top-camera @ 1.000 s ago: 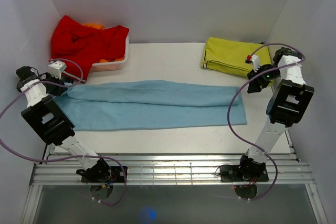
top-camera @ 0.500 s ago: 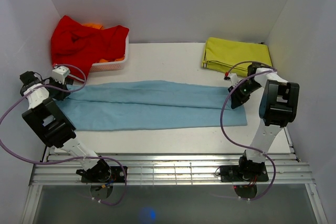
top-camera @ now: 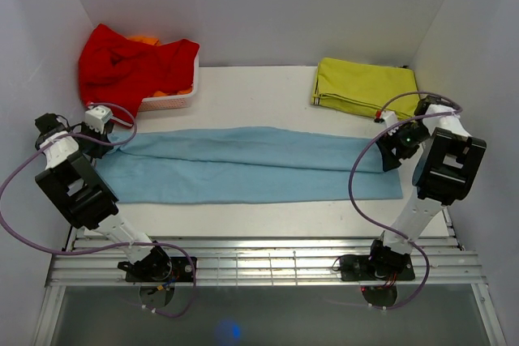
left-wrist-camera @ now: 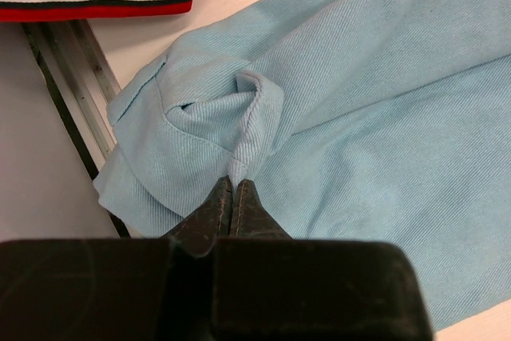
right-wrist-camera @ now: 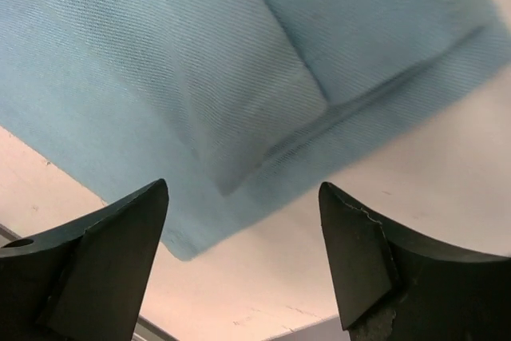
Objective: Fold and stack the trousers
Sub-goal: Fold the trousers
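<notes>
The light sky-blue trousers [top-camera: 243, 164] lie stretched flat from left to right across the table. My left gripper [top-camera: 111, 135] is at their left end. In the left wrist view it [left-wrist-camera: 234, 183] is shut on a raised fold of the trousers [left-wrist-camera: 383, 117]. My right gripper [top-camera: 392, 154] hangs over their right end. In the right wrist view it [right-wrist-camera: 243, 187] is open and empty, with the trousers' corner [right-wrist-camera: 200, 77] and bare table below it.
A bright red garment [top-camera: 130, 62] lies heaped over a white basket [top-camera: 174, 101] at the back left. A yellow-green cloth [top-camera: 365, 87] lies folded at the back right. White walls close in left, right and behind. A metal rail [left-wrist-camera: 72, 77] runs along the table's left edge.
My right gripper came from beside the yellow-green cloth down to the trousers' right end, and that end now lies farther right. The left end has shifted slightly right with my left gripper.
</notes>
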